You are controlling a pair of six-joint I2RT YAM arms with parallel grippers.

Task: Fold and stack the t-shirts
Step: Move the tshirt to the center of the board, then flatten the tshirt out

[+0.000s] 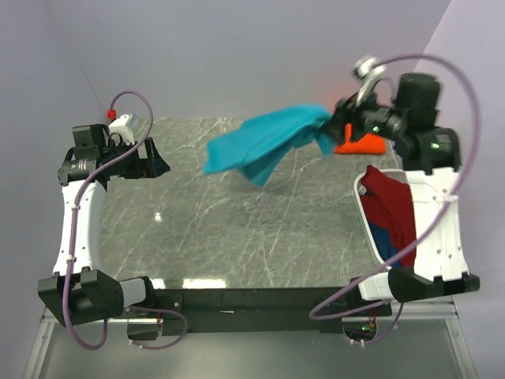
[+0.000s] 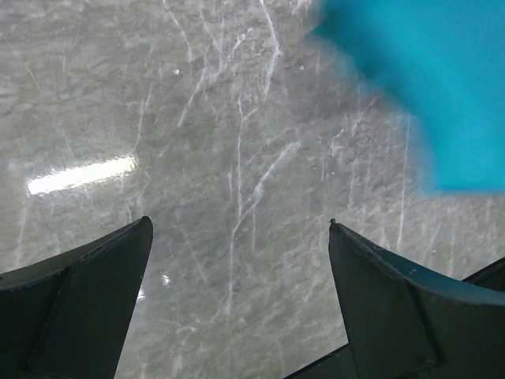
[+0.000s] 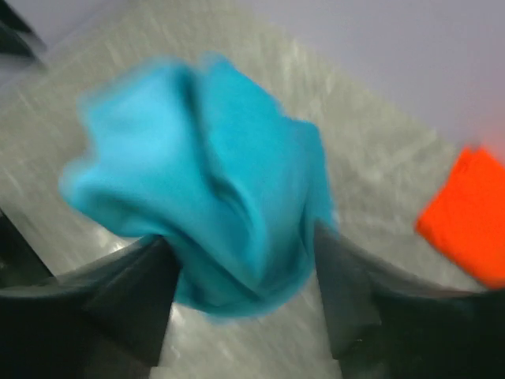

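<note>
Nearest, a white plastic laundry basket sits in front of the right end effector. It holds a dark red cloth t-shirt and a blue cloth t-shirt.

The left end effector is spread wide with nothing in it, above the grey marble tabletop.

A soft teal cloth t-shirt hangs in the air to its right, stretching out left from the right end effector. The cloth is bunched between those half-apart fingers - pinched or let go, I cannot tell.

A bright orange cloth t-shirt lies just beside the right end effector, at the far edge.
</note>
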